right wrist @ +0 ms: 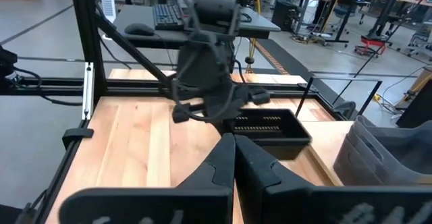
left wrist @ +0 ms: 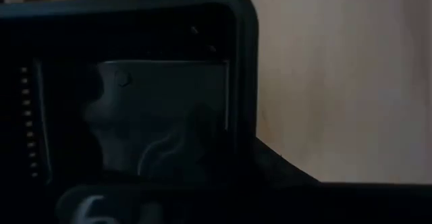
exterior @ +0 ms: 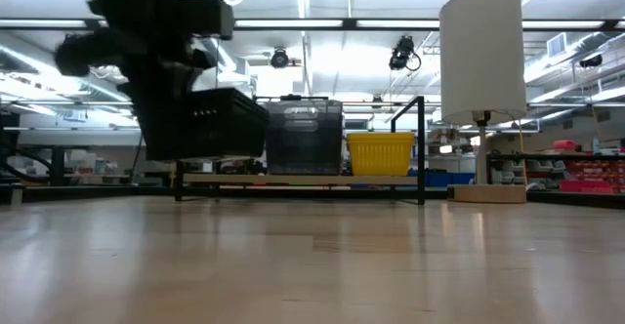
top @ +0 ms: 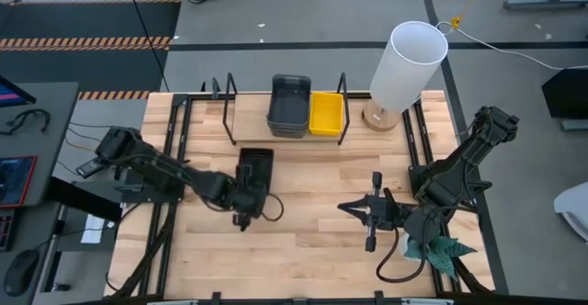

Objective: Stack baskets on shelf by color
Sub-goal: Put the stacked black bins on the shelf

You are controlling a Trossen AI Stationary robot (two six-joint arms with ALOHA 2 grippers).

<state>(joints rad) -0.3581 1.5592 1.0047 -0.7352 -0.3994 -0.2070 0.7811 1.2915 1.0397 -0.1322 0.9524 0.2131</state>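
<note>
Bench (top: pixel 312 241): carries shelf (top: pixel 248 121) at its far edge, grey baskets (top: pixel 288 106) and yellow basket (top: pixel 326 112) on it. Left end effector (top: pixel 248 197): grips black mesh basket (top: pixel 255 169), lifted mid-bench; you carry it shelfward next. Right end effector (top: pixel 371 215): closed, idle.

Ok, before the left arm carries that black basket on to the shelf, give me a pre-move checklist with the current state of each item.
1. Left gripper holds the black basket: ok, shut on its near end.
2. Basket clear of the table: ok, the low view shows it hanging above the wood.
3. Free spot on the shelf: ok, bare board left of the grey stack.
4. Colours kept apart: ok, the yellow basket sits right of the grey.
5. Right gripper out of the path: ok, shut, waiting over the table's right half.
6. Basket level: cannot tell.
</note>
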